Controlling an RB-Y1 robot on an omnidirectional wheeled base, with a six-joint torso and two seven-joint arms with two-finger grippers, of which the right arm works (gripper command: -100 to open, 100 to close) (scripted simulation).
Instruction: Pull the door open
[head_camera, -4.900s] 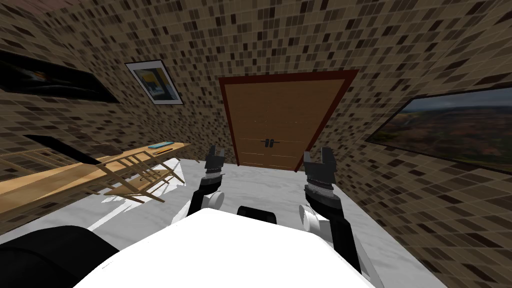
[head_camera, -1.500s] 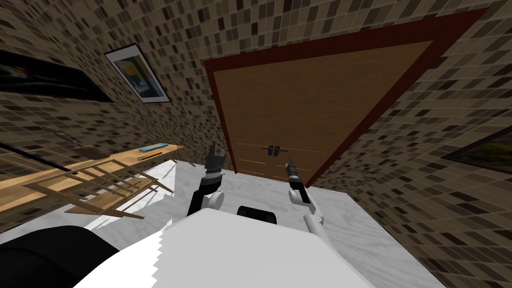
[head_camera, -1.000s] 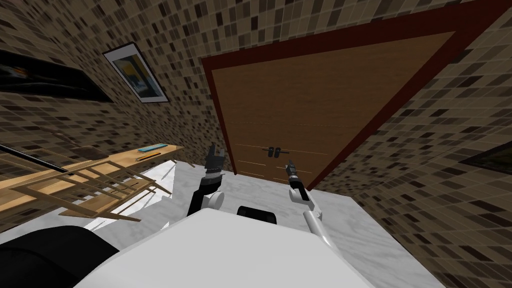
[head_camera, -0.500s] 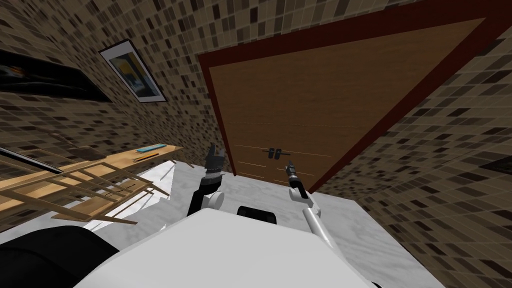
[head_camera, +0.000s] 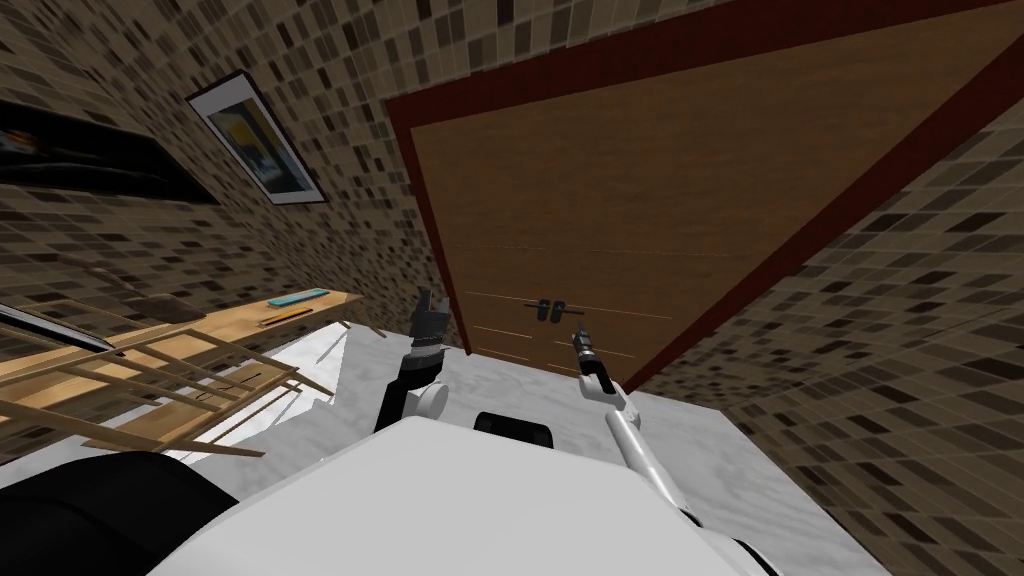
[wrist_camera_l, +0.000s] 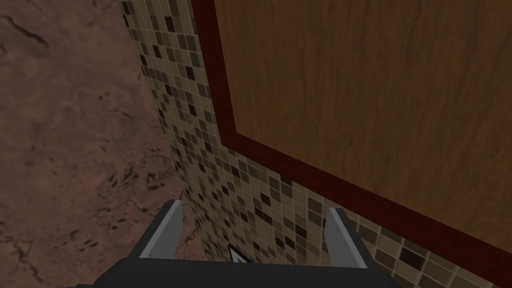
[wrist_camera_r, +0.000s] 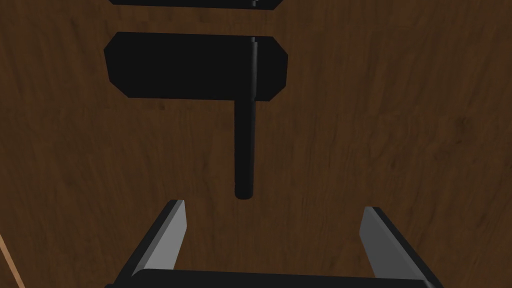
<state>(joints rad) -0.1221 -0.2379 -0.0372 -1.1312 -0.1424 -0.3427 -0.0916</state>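
Door (head_camera: 640, 200), brown wood in a dark red frame (head_camera: 410, 170), stands shut straight ahead. Right claw (wrist_camera_r: 274, 207) is spread, just short of the black handle (wrist_camera_r: 245, 150), not touching it. Left claw (wrist_camera_l: 252, 209) is spread, facing the frame's corner and tiled wall (wrist_camera_l: 210, 165).

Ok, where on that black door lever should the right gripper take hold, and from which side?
I'd take the lever on its thin bar near the free end, away from the flat plate. Come straight at the door face: the right gripper is open, its fingers either side of the bar's line, so they can close across its narrow width. The tip lies beyond the fingertips.
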